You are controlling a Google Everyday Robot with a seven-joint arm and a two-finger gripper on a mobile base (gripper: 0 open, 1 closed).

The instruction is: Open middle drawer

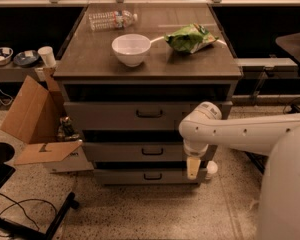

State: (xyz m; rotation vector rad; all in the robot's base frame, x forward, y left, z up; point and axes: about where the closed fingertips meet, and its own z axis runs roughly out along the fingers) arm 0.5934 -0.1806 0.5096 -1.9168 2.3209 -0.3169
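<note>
Evidently not yet on the handle. Hand (193, 168) hanging tip-down from the white arm (240, 134), just past the right end of the middle drawer (120, 152) and a little below it, in front of the bottom drawer (120, 176); open or closed, cannot tell, with nothing visibly held. Probably kept low and off to the side so as to meet the front panel level, under the overhanging counter (85, 71), rather than from above. Middle drawer itself second of three fronts, apparently pushed in, with its small black handle (152, 151) at centre, well left of the hand and untouched. Top drawer (105, 116) directly above the middle drawer, taller, with a bigger handle: easy to mistake, so worth aiming by the low panel. Bowl (131, 49), green bag (190, 38) and bottle (112, 20) well above the middle drawer on the counter, out of the way of any pull. Cardboard box (32, 119) to the left of the middle drawer, flap down near the floor, seemingly clear of the drawer's path. Next, judging from this: swing left along the middle drawer, rise slightly, close on the handle, then draw straight out.
</note>
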